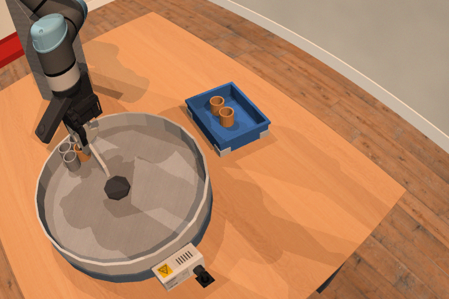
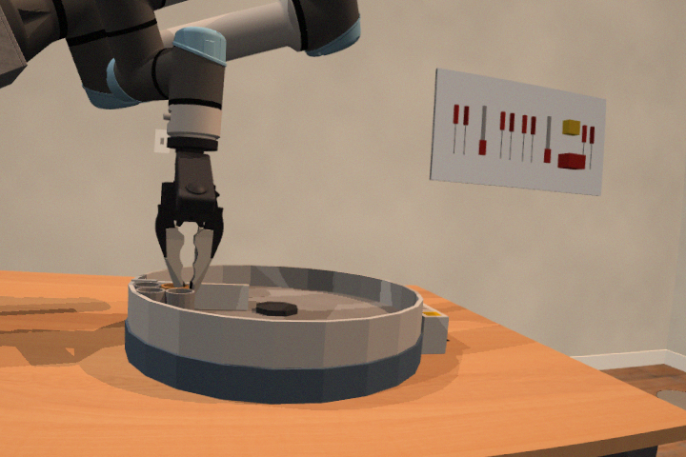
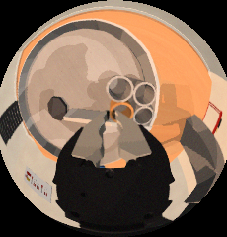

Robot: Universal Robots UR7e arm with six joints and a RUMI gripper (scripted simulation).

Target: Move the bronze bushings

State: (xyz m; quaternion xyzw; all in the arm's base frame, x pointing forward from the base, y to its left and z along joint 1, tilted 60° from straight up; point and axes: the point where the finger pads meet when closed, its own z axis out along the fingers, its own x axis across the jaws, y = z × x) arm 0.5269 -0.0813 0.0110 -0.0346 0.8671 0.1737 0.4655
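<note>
A bronze bushing point(image 1: 78, 155) point(image 2: 170, 286) point(image 3: 122, 103) stands on the turntable point(image 1: 154, 176) point(image 2: 247, 345) point(image 3: 84, 64), beside three steel bushings point(image 1: 72, 163) point(image 2: 179, 299) point(image 3: 119, 100) near the rim. My gripper point(image 1: 86, 154) point(image 2: 187, 286) point(image 3: 111, 111) is nearly closed, with its tips over the bronze bushing's edge on the hub side. Nothing plainly shows held between them, though the very tips are hard to see. Two bronze bushings point(image 1: 217, 107) point(image 1: 226, 119) stand upright in the blue crate point(image 1: 239, 137).
A pale upright barrier point(image 1: 100, 160) point(image 2: 222, 297) point(image 3: 84, 116) stands close beside the bronze bushing. A dark hub point(image 1: 117, 187) point(image 2: 276, 308) point(image 3: 57, 108) sits at the turntable's centre. A raised wall rings the turntable. A white control box point(image 1: 177, 268) is on its front side.
</note>
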